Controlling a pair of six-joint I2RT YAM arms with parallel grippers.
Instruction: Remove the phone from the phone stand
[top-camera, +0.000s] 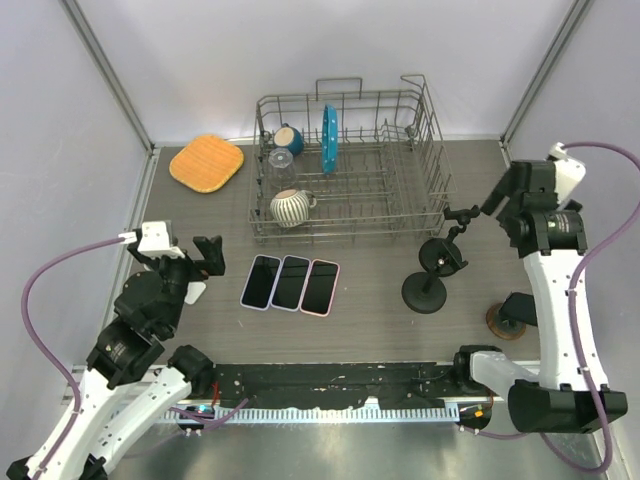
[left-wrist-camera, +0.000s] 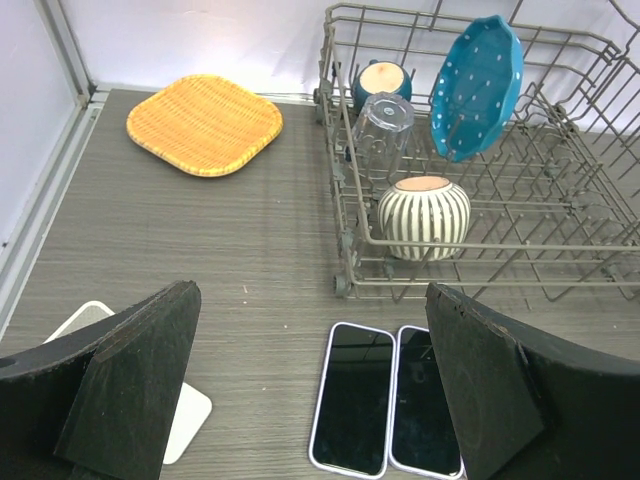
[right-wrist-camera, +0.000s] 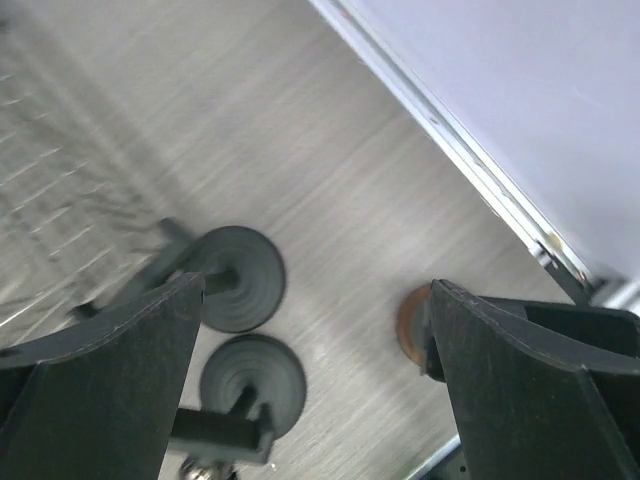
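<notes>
Three phones lie flat side by side on the table: left (top-camera: 262, 282), middle (top-camera: 291, 283), right (top-camera: 321, 287). Two of them show in the left wrist view (left-wrist-camera: 352, 396) (left-wrist-camera: 425, 405). Two black round-base phone stands (top-camera: 425, 292) (top-camera: 443, 258) stand to their right, both without a phone; they also show in the right wrist view (right-wrist-camera: 252, 383) (right-wrist-camera: 232, 278). A third stand with a brownish base (top-camera: 508, 318) (right-wrist-camera: 412, 322) is farther right. My left gripper (top-camera: 187, 258) (left-wrist-camera: 310, 400) is open and empty, left of the phones. My right gripper (top-camera: 470, 213) (right-wrist-camera: 315, 390) is open and empty, above the stands.
A wire dish rack (top-camera: 350, 165) holds a striped cup (left-wrist-camera: 424, 215), a glass (left-wrist-camera: 384, 125), a teal mug and a blue plate (left-wrist-camera: 478, 85). An orange woven mat (top-camera: 207, 162) lies at the back left. A white flat object (left-wrist-camera: 185, 410) lies by my left finger.
</notes>
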